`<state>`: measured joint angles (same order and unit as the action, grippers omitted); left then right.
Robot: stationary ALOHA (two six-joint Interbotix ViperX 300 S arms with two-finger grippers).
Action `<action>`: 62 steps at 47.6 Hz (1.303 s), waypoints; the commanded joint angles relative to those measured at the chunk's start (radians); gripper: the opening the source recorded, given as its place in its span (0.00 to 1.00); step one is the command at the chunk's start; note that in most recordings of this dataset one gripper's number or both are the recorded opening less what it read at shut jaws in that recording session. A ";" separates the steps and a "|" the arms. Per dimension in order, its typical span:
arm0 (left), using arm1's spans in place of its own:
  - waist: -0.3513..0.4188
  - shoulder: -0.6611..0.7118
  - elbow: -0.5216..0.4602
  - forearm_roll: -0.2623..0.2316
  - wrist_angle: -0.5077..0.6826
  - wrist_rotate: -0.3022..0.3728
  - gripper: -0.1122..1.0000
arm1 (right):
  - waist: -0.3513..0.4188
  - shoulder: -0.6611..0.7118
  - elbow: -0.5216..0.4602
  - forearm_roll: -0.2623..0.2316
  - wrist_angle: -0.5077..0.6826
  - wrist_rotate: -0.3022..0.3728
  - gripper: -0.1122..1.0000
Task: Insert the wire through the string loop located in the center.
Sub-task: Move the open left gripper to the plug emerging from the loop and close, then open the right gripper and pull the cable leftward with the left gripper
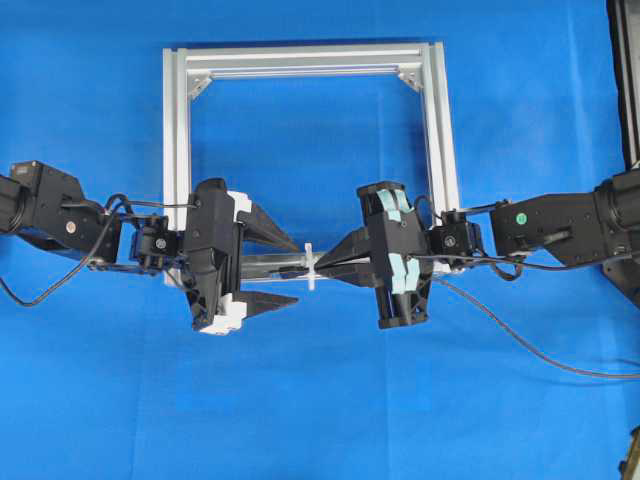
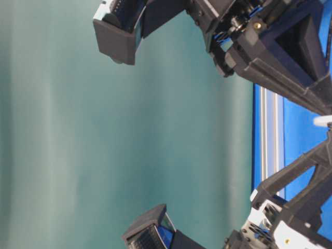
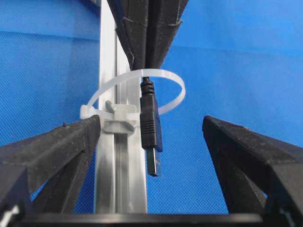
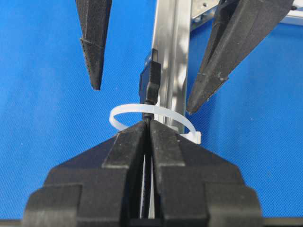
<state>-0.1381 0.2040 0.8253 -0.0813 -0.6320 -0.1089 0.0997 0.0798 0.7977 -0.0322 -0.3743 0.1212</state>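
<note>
1. The wire (image 3: 150, 124) ends in a black plug with a metal tip, and that plug is already poking through the string loop (image 3: 166, 75), clear in both wrist views. The plug body sits on the left gripper's side of the loop, and the thin cable runs back through the ring into the right gripper's fingertips.
2. The string loop is a white zip-tie-looking ring (tiny next to the grippers) strapped round the silver aluminium bar (image 3: 120, 161). That bar is the near edge of the square frame (image 1: 175, 130), and the loop sits about halfway along it.
3. The right gripper (image 4: 147, 125) is clenched tight on the wire just behind the plug, fingertips pressed together right up at the loop.
4. The left gripper (image 3: 151, 130) is spread wide with nothing in it, one finger (image 3: 57, 151) on each side of the plug, not touching it.
5. From overhead, both grippers face each other along that near bar, the left one coming in from the left edge of the frame and the right one from the right edge, with the loop between them.
6. Everything sits on a blue worktop (image 1: 320, 420). The table-level view only shows the arm bodies up close plus a sliver of frame, so it's not much help.
</note>
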 commanded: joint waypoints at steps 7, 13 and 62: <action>0.002 -0.014 -0.017 -0.002 -0.009 0.000 0.91 | 0.000 -0.014 -0.015 0.002 -0.011 0.000 0.08; 0.003 -0.014 -0.018 -0.002 -0.008 0.000 0.91 | 0.000 -0.012 -0.015 0.002 -0.011 0.000 0.08; 0.025 -0.021 -0.012 -0.002 0.003 0.000 0.17 | 0.000 -0.012 -0.017 -0.002 -0.003 0.005 0.47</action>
<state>-0.1166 0.2040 0.8222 -0.0828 -0.6259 -0.1089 0.0982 0.0798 0.7977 -0.0353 -0.3743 0.1243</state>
